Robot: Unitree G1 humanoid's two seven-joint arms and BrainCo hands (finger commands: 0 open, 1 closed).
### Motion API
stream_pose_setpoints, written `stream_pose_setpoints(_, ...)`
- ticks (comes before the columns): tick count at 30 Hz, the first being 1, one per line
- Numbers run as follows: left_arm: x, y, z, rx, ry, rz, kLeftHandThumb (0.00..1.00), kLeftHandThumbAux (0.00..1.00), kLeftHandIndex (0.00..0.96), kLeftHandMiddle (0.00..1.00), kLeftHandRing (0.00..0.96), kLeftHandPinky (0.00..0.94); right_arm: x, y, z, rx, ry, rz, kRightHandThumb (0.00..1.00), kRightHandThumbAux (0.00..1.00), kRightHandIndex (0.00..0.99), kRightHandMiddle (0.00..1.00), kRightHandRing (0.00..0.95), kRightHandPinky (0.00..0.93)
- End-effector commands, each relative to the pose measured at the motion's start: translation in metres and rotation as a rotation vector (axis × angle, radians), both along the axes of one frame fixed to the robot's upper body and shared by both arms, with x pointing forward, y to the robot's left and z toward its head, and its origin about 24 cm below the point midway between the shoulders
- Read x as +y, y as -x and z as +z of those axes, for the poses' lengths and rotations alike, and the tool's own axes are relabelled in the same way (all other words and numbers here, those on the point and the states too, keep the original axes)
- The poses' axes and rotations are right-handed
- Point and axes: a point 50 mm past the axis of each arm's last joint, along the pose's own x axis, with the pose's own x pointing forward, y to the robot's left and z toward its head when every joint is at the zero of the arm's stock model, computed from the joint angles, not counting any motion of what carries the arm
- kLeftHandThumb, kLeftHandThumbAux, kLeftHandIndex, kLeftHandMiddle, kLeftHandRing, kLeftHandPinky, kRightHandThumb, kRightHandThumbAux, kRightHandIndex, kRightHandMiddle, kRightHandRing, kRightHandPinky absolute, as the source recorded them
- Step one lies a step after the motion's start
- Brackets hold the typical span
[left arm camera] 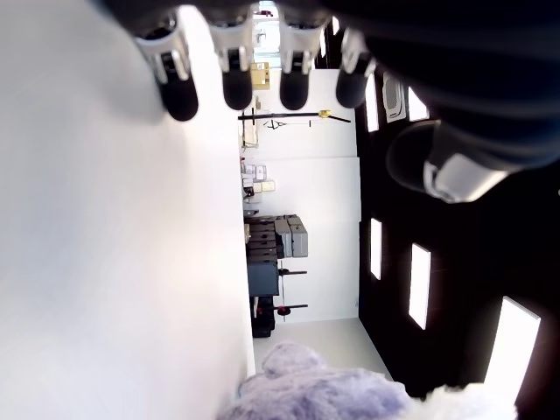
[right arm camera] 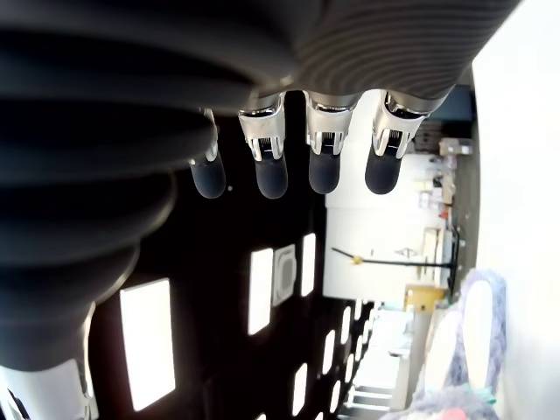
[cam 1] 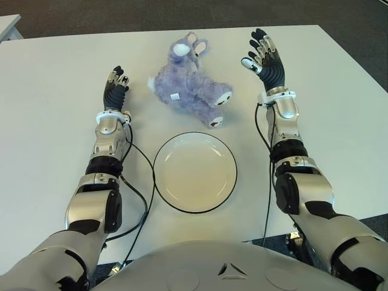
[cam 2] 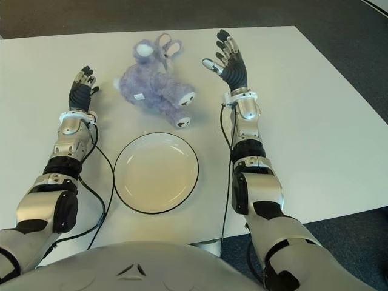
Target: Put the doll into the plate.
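Observation:
A fluffy lilac plush doll (cam 1: 191,82) with white-soled feet lies on its side on the white table (cam 1: 54,91), just beyond the plate. The round cream plate (cam 1: 194,171) with a dark rim sits near the table's front edge, with nothing in it. My left hand (cam 1: 115,85) is to the left of the doll, fingers straight and holding nothing. My right hand (cam 1: 265,56) is raised to the right of the doll, fingers spread, palm turned toward it. Neither hand touches the doll. A bit of the doll's fur (left arm camera: 324,394) shows in the left wrist view.
Black cables (cam 1: 142,182) run along both forearms over the table near the plate. Dark carpet (cam 1: 357,36) lies beyond the table's far and right edges. A corner of another pale surface (cam 1: 7,25) shows at the far left.

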Motion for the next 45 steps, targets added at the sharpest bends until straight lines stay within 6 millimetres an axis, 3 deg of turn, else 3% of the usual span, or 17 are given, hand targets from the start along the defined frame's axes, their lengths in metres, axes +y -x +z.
stream_pose_setpoints(1, -0.001, 0.010, -0.022, 0.095, 0.021, 0.016, 0.599, 0.372, 0.000, 0.000, 0.010, 0.055, -0.002, 0.002, -0.001, 0.021, 0.036, 0.005, 0.045, 0.669, 0.031, 0.044, 0.032, 0.042)
stream_pose_setpoints(16, -0.002, 0.010, -0.023, 0.096, 0.015, 0.007, 0.596, 0.363, 0.000, 0.000, 0.000, 0.065, -0.013, 0.004, 0.014, 0.029, 0.126, 0.009, 0.043, 0.617, 0.040, 0.045, 0.031, 0.030)
stream_pose_setpoints(32, -0.006, 0.009, -0.023, 0.098, 0.012, -0.008, 0.592, 0.356, 0.000, 0.000, 0.000, 0.069, -0.028, 0.003, 0.034, 0.040, 0.350, 0.030, 0.031, 0.571, 0.030, 0.012, 0.009, 0.044)
stream_pose_setpoints(45, -0.007, 0.008, -0.024, 0.101, 0.010, -0.013, 0.590, 0.357, 0.000, 0.000, 0.000, 0.061, -0.031, 0.003, 0.041, -0.008, 0.474, -0.004, 0.008, 0.537, 0.015, 0.003, 0.000, 0.000)
